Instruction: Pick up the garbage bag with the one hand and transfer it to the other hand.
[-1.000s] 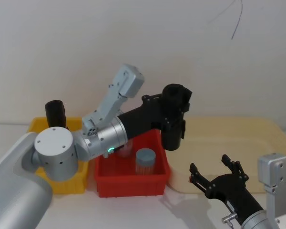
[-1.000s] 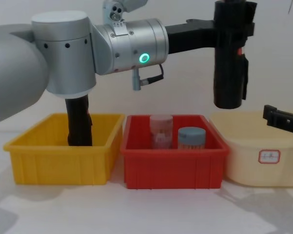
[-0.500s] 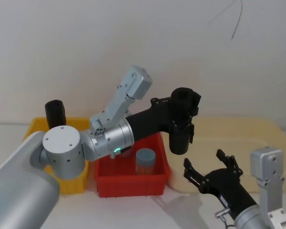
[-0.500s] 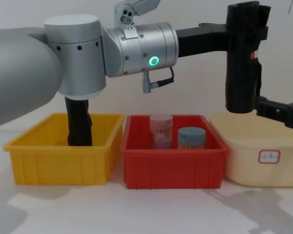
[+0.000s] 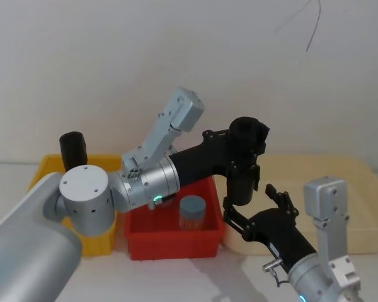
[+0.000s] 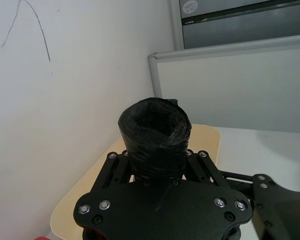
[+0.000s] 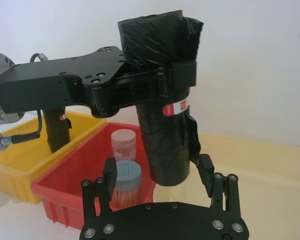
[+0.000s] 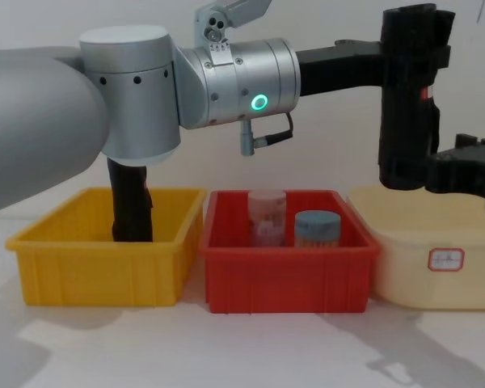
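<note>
Our left claw (image 7: 160, 76) is clamped round the upper bag (image 8: 402, 137), holding it upright in the air above the tray (image 8: 404, 279) edge. Our right claw (image 7: 157, 170) gapes wide, fingers flanking the bag's lower end. We should close squarely there, below the left grip, before the left lets go.

My white table (image 8: 226, 356) carries three containers in a row near its far edge: a yellow bin (image 8: 97, 279) at my left, a red bin (image 8: 287, 283) just beside it, and a cream tub (image 8: 436, 275) at my right.
</note>
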